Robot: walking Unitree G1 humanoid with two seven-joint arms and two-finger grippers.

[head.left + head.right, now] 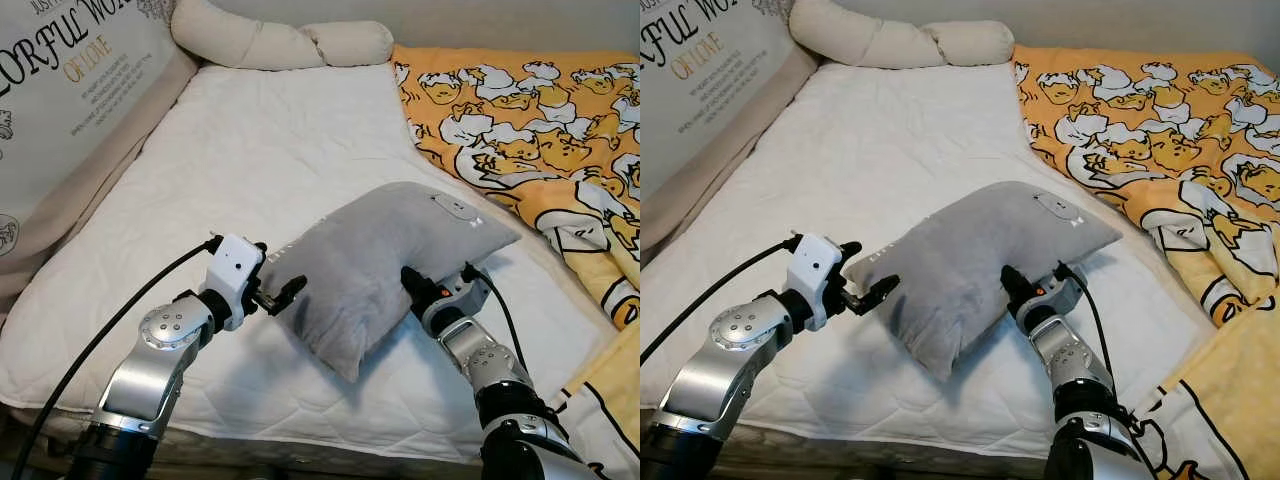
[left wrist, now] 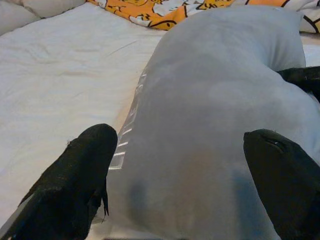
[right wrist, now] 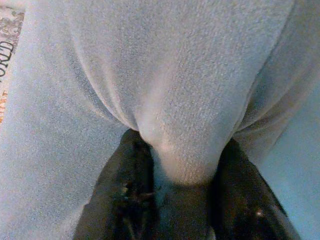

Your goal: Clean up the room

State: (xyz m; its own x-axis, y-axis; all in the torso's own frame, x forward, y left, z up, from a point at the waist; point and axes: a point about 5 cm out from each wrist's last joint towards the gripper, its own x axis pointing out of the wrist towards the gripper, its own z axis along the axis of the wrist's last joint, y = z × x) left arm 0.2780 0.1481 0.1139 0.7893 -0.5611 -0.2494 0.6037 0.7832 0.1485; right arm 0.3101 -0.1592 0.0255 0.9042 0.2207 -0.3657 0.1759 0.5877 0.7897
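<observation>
A grey pillow lies slantwise on the white mattress, its near corner lifted a little. My right gripper is shut on a fold of the pillow's right edge; the right wrist view shows grey fabric pinched between both fingers. My left gripper stands open at the pillow's left end. In the left wrist view its two fingertips sit wide apart, with the pillow between them.
A yellow duck-print blanket covers the bed's right side and hangs over the near right corner. A cream bolster lies at the head. A large printed cushion leans along the left edge.
</observation>
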